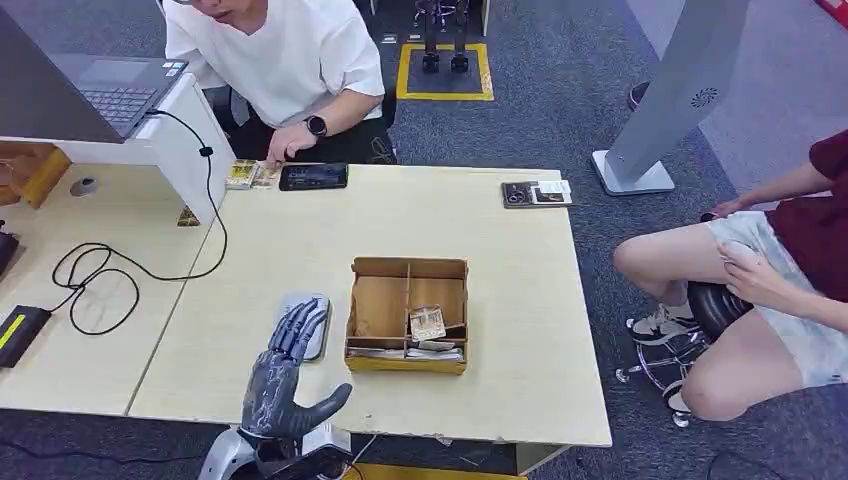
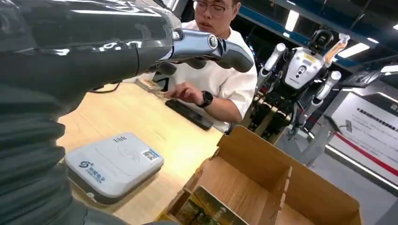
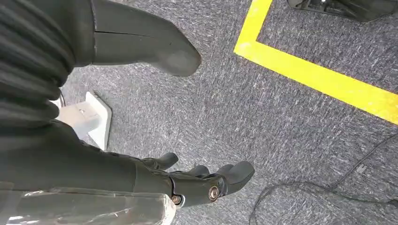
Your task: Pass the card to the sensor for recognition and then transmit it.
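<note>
My left hand [image 1: 285, 375] hovers over the table's near edge, fingers spread flat and holding nothing, its fingertips reaching over the grey card sensor [image 1: 312, 318]. In the left wrist view the sensor [image 2: 112, 164] lies just beyond the hand [image 2: 202, 47]. To the sensor's right stands a cardboard divided box [image 1: 407, 313] with a card [image 1: 427, 323] lying in its right compartment; another card, in the box's front left slot, shows in the left wrist view. My right hand [image 3: 206, 183] hangs above the carpet with its fingers loosely apart and nothing in them.
A person in white sits across the table with a hand beside a black phone [image 1: 313, 176] and cards [image 1: 242, 174]. A laptop [image 1: 110, 90] sits on a white stand at the far left, with cables [image 1: 100, 275]. Another person sits at the right. A card holder [image 1: 536, 193] lies far right.
</note>
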